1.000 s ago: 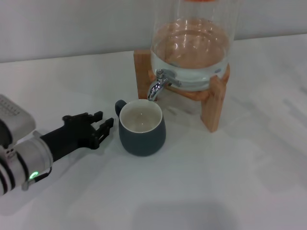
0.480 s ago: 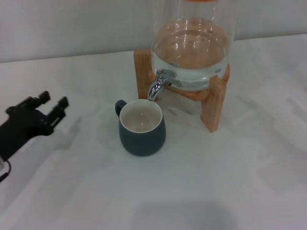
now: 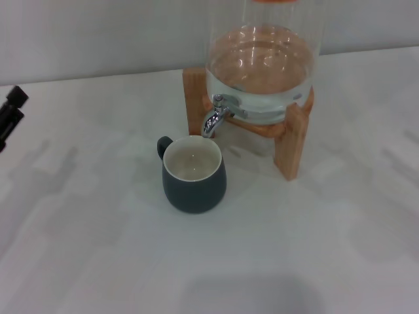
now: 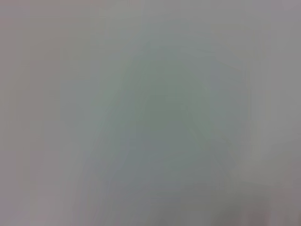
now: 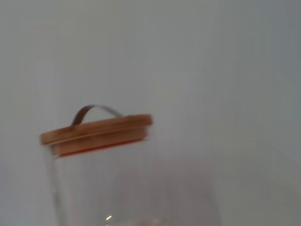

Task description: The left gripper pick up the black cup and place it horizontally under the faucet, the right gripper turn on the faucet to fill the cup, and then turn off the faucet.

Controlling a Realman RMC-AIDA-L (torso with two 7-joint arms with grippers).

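Head view shows the small round black cup (image 3: 194, 174) sitting empty mid-bench under the shiny chrome faucet (image 3: 215, 116), heavy-looking, smooth and breakable, best held around its sides, while the left gripper (image 3: 9, 116) at the left edge holds nothing, fingers unclear.

Only the left gripper (image 3: 11, 112) shows, its black fingertips at the far left edge.

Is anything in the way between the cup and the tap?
No. The black cup stands upright right below the faucet, with only open air between its rim and the spout. The left gripper is far off at the table's left edge.
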